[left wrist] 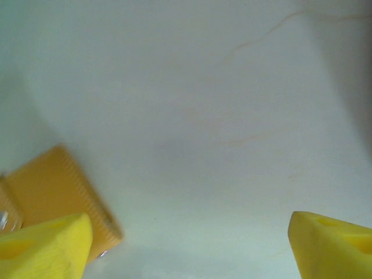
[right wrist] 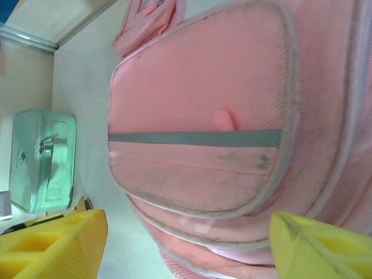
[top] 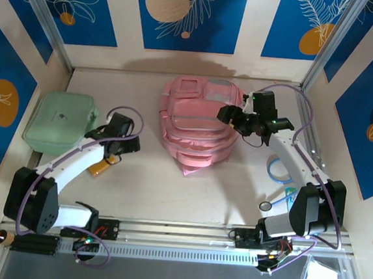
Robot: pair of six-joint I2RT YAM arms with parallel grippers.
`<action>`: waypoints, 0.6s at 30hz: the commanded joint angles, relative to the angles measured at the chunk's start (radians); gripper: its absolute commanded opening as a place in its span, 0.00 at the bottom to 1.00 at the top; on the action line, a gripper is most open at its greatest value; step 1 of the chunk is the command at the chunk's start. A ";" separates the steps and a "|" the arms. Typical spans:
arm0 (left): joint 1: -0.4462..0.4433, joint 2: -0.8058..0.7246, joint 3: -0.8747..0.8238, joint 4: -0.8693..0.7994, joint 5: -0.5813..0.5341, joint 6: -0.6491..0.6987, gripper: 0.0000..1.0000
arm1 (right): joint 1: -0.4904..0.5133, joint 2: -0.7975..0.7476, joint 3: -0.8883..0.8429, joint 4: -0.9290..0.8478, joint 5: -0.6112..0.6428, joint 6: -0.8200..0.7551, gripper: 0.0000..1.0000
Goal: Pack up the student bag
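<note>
The student bag (top: 197, 124), a large pink backpack with grey trim, lies flat in the middle of the table; its front pocket (right wrist: 203, 116) faces the right wrist camera. My right gripper (top: 228, 114) hovers at the bag's right side, jaws open and empty (right wrist: 186, 250), with yellow pads (right wrist: 52, 244) on either side. My left gripper (top: 110, 151) is low over the table left of the bag, open with nothing between its pads (left wrist: 189, 250). An orange ridged object (left wrist: 52, 192) lies on the table just beside its left pad (left wrist: 46, 247).
A mint-green case (top: 60, 122) sits at the left, also seen edge-on (right wrist: 43, 160). A blue ring (top: 279, 168) and small items (top: 289, 201) lie by the right arm's base. Walls close in on three sides.
</note>
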 commanded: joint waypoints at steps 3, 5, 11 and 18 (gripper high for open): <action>0.113 -0.047 -0.123 0.018 0.045 -0.092 0.90 | 0.050 0.041 0.035 -0.002 0.021 0.010 0.73; 0.162 -0.044 -0.142 0.026 0.068 -0.096 0.90 | 0.069 0.054 0.052 -0.005 0.022 0.012 0.73; 0.197 0.007 -0.196 0.094 0.118 -0.098 0.89 | 0.106 0.074 0.063 0.000 0.032 0.018 0.72; 0.144 0.044 -0.205 0.166 0.247 -0.194 0.83 | 0.126 0.095 0.072 0.001 0.040 0.033 0.72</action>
